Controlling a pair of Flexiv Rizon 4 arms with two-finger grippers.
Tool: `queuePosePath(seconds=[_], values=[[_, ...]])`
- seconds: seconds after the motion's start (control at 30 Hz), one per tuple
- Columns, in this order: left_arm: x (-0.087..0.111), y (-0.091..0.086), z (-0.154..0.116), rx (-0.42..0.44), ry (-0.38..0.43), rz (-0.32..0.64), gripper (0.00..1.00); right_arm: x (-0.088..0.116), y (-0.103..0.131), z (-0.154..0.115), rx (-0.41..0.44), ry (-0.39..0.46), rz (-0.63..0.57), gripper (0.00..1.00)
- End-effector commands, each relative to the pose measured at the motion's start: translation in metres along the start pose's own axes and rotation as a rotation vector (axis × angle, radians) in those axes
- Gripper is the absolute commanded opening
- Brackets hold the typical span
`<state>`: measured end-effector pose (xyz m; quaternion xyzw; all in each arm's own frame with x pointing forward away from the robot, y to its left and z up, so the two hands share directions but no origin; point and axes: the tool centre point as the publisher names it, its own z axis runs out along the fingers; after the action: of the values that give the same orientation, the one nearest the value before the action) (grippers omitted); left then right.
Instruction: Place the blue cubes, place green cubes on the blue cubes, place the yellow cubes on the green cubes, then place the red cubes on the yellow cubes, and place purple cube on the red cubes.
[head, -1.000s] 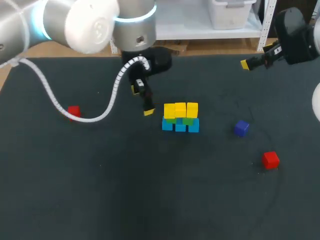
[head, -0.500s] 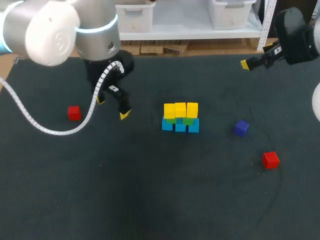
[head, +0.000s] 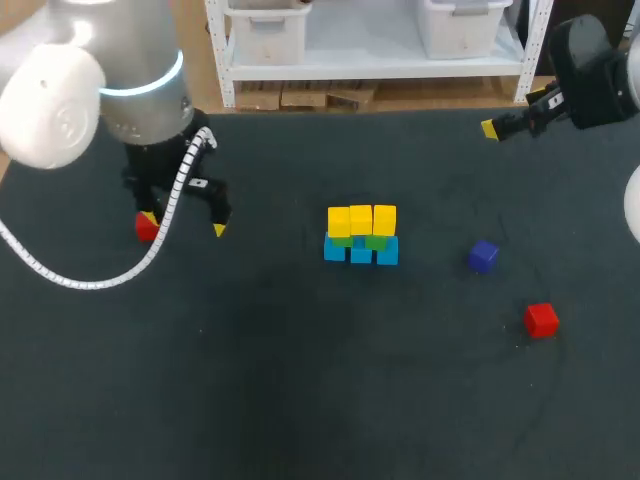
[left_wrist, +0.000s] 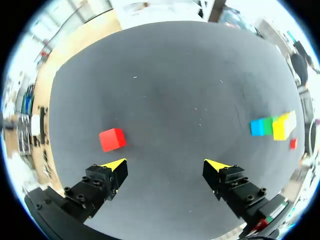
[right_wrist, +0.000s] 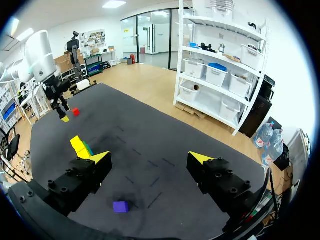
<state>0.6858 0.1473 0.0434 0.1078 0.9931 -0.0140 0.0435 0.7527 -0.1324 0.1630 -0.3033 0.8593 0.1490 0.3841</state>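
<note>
A block stack (head: 361, 235) stands mid-table, with blue cubes at the bottom, green in the middle and yellow on top. My left gripper (head: 184, 224) hangs open at the left, and a red cube (head: 146, 229) sits right at its left fingertip. In the left wrist view this red cube (left_wrist: 112, 139) lies just ahead of one finger of the open gripper (left_wrist: 165, 165), outside the gap. A second red cube (head: 541, 320) and a purple cube (head: 483, 256) lie on the right. My right gripper (head: 500, 125) is raised at the far right corner, open (right_wrist: 150, 157) and empty.
The dark mat (head: 300, 380) covers the table. In the right wrist view the purple cube (right_wrist: 120, 206) lies below the gripper, and the stack (right_wrist: 80, 145) stands further off, past one finger.
My left arm has swung left, from just beside the stack to the red cube at the left. The right arm and all the cubes have stayed put.
</note>
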Motion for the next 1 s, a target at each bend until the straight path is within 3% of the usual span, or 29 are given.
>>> queuePosePath(seconds=[0.03, 0.23, 0.53, 1.0], values=[[0.009, 0.010, 0.006, 0.039, -0.120, -0.050, 1.00, 0.000, 0.001, 0.000, 0.003, 0.001, 0.000, 1.00], [0.012, 0.019, 0.017, 0.050, -0.099, -0.103, 1.00, 0.000, 0.001, 0.000, 0.003, 0.001, 0.000, 1.00], [0.009, 0.032, 0.017, -0.051, -0.122, -0.193, 1.00, 0.000, 0.001, 0.000, 0.003, 0.001, 0.000, 1.00], [-0.010, 0.047, 0.027, -0.057, -0.144, -0.307, 1.00, 0.000, 0.001, 0.000, 0.003, 0.001, 0.000, 1.00]])
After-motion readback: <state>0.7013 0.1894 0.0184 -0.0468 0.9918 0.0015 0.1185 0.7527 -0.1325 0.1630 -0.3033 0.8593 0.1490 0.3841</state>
